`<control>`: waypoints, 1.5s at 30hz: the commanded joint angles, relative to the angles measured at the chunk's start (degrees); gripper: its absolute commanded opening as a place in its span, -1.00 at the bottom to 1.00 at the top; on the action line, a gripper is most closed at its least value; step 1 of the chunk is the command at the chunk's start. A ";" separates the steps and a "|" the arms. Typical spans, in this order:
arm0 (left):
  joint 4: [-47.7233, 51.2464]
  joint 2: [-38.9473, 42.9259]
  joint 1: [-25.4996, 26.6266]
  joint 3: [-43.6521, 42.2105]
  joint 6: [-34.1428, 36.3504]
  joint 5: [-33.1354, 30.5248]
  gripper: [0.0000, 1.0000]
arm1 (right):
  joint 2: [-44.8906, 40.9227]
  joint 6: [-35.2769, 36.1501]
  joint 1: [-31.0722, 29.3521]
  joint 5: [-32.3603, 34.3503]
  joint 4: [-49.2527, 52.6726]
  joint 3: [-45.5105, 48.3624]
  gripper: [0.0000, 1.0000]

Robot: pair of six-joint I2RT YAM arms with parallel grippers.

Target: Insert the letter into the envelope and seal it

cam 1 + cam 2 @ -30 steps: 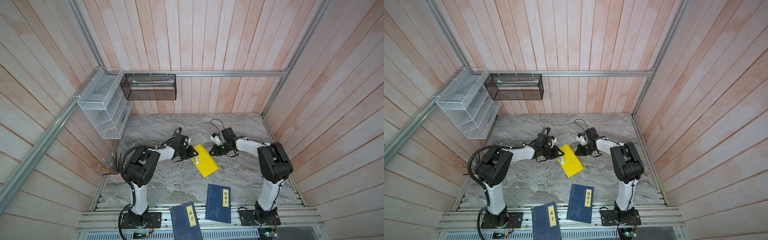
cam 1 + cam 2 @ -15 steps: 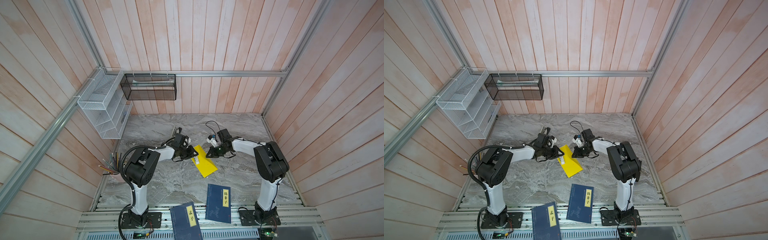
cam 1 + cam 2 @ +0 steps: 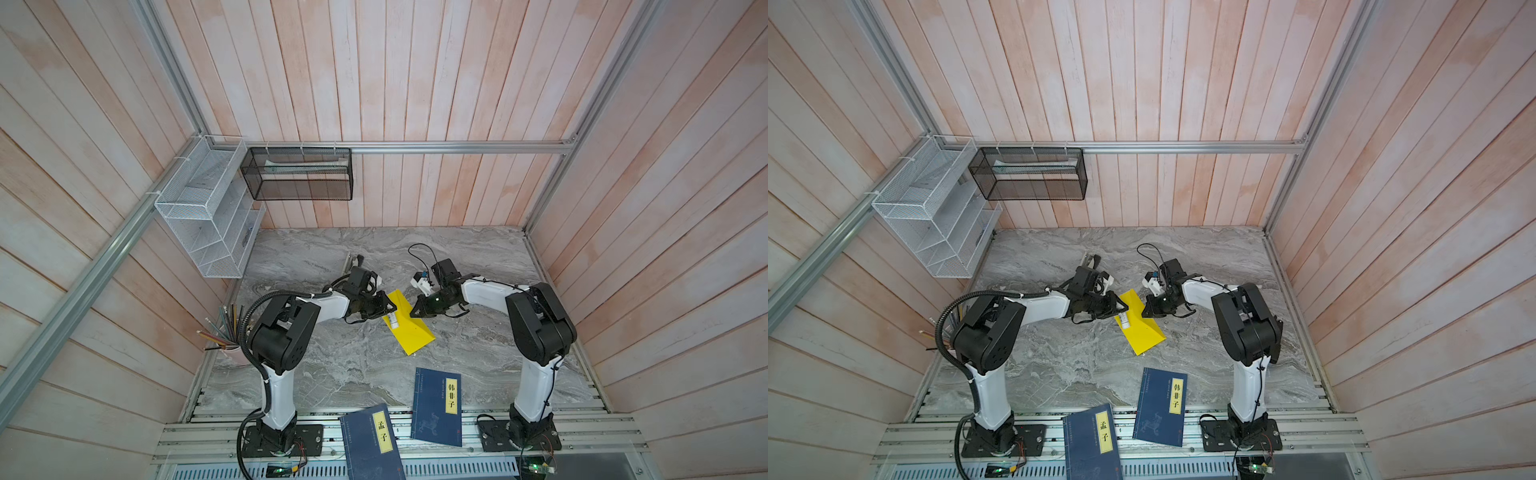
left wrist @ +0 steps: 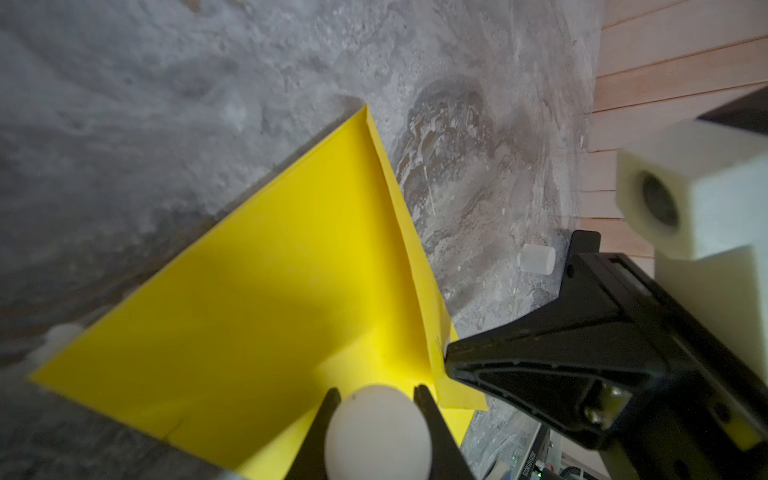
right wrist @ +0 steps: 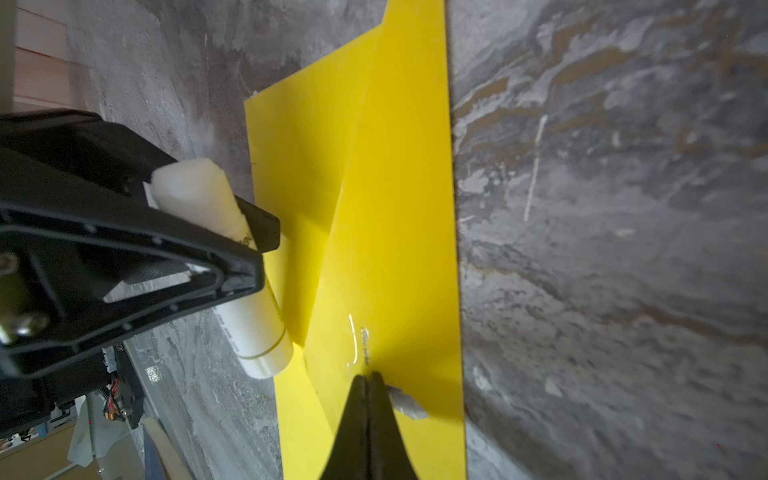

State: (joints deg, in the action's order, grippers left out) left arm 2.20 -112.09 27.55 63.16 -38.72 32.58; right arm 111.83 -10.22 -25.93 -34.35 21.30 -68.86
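The left claw point(image 4: 376, 392) is clamped on a white tube point(image 5: 257, 328), one finger on either side. The tube slants down out of the claw, and its far end meets the envelope point(image 5: 395, 208) just beside the edge of the flap. The right claw point(image 5: 368, 380) has its fingers pressed together with no gap, tips set against the flap near its outer edge. Whether any paper is nipped between them cannot be told. The flap is partly raised off the envelope's body and casts a shadow under itself, while the rest of the yellow sheet lies flat on the grey marbled tabletop point(image 3: 353, 257). In both top views the two claws face each other across the far end of the envelope point(image 3: 409, 332) point(image 3: 1142, 336) — the left claw point(image 3: 390, 307) on one side, the right claw point(image 3: 413, 313) on the other, tips close but apart. A small white cap-like piece point(image 4: 538, 258) lies on the tabletop near the right claw. Nearer the arm bases lie two dark blue books point(image 3: 438, 405) point(image 3: 370, 444), well apart from the envelope. A cup of pencils point(image 3: 232, 332) stands at the left edge, with a white wire rack point(image 3: 208, 216) and a black mesh basket point(image 3: 297, 174) on the walls beyond.
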 commanded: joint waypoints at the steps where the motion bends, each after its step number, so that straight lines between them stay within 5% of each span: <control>1: 0.45 -0.32 0.13 0.66 1.11 -0.70 -1.00 | 1.72 1.08 -0.86 1.43 2.15 -1.37 -1.00; 27: -3.11 3.77 -0.26 -0.42 -1.32 2.92 -1.00 | 4.34 0.77 -2.89 11.65 6.15 -2.86 -1.00; 45: 1.74 -0.08 -0.67 -0.57 2.02 -0.52 -1.00 | 7.82 -0.33 -4.69 10.01 10.44 -8.06 -1.00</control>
State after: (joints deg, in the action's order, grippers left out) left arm 1.91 -110.91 27.18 62.78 -38.72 33.67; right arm 116.57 -10.33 -29.74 -26.81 27.11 -76.55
